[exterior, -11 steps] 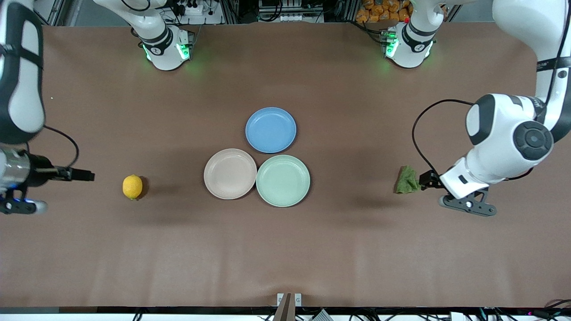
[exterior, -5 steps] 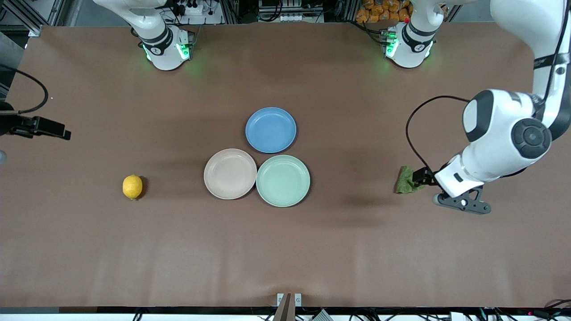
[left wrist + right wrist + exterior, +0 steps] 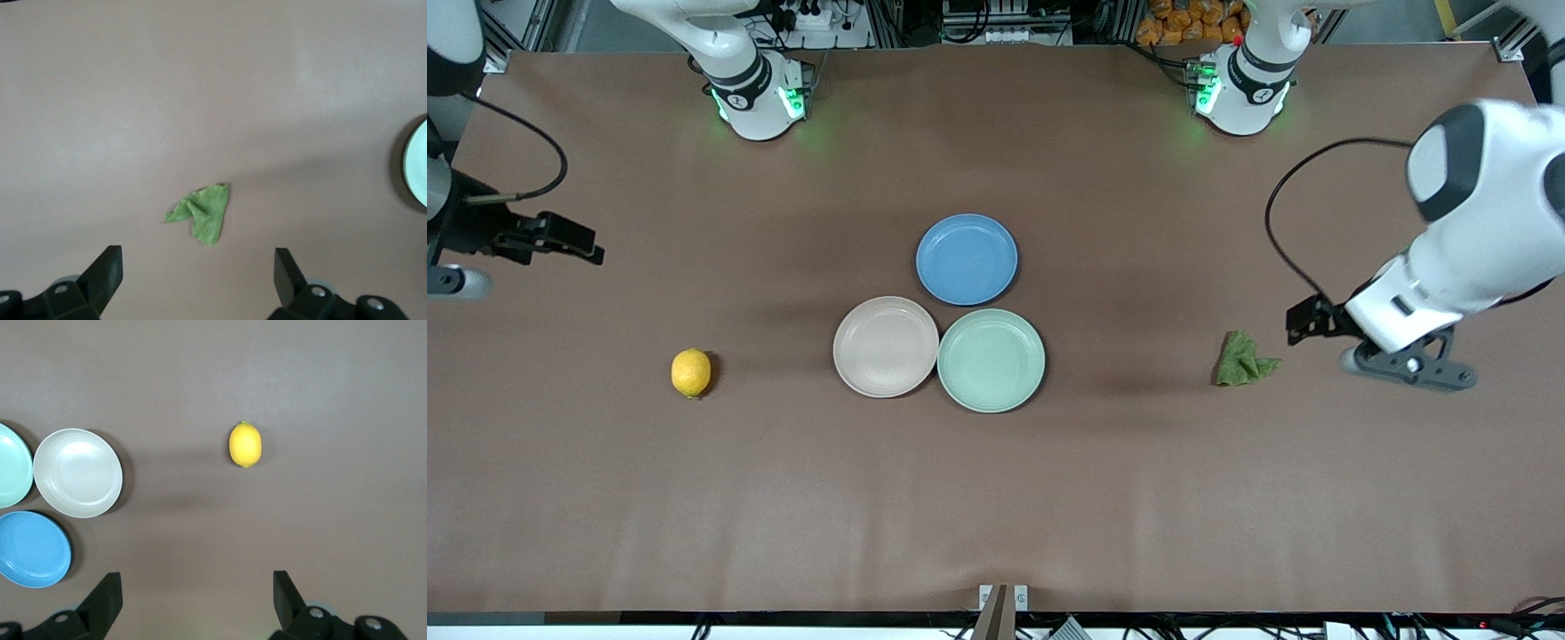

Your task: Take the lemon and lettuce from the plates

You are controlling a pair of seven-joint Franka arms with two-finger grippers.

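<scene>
Matte brown table (image 3: 996, 498), crinkled lettuce (image 3: 1240, 360)

Even, diffuse overhead light; soft shadows are cast beside the plates (image 3: 886, 346). Green glow is seen at the frame's top. Motion blur softens the upper-right arm (image 3: 1485, 213).

I can read no writing, label, brand, number or sign anywhere: nothing legible on my arms, the plates, or the surface.
</scene>
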